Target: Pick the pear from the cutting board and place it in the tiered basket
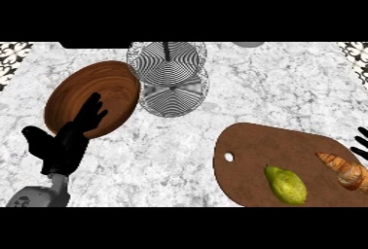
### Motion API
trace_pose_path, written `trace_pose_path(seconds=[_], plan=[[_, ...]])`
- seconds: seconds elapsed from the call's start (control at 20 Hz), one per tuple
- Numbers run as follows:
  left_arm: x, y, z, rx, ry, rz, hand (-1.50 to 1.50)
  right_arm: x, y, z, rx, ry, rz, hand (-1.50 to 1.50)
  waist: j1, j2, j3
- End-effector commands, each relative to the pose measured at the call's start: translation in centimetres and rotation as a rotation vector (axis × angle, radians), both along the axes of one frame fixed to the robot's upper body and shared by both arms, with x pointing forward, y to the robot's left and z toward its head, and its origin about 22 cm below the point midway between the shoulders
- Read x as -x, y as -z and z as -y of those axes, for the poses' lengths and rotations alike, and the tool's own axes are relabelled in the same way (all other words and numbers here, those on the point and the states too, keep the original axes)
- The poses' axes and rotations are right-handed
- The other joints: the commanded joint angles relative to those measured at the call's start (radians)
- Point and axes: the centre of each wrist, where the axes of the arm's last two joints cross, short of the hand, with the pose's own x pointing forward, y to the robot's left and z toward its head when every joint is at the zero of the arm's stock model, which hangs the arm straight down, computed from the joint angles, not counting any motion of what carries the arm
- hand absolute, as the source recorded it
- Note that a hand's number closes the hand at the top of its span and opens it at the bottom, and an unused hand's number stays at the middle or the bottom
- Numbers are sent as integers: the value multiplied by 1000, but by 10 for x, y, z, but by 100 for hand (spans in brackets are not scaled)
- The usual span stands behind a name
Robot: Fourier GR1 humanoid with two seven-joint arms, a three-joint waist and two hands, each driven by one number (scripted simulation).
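The pear (286,185) is lying untouched on the cutting board (251,146), just beside a croissant (345,171), while the tiered basket (171,78) is standing well apart at the counter's far edge. The left hand (68,138) is hanging released, fingers straight, over a wooden bowl (108,85); only the right hand's (361,142) fingertips are showing, so I cannot tell their state. In my judgement 2 risks are arising: brushing the croissant on approach, and the rounded pear rolling off the basket's wire tier.
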Motion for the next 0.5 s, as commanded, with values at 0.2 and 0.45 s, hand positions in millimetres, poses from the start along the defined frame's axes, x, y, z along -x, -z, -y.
trace_pose_path(seconds=[0.2,0.45], plan=[[-9,-2,27,44,94,-55,0,-25,-63,-3,206,-139,-111,-150,-4,9,-3],[-5,16,11,51,81,-62,0,-36,-63,-23,171,-178,-170,-150,0,10,-3]])
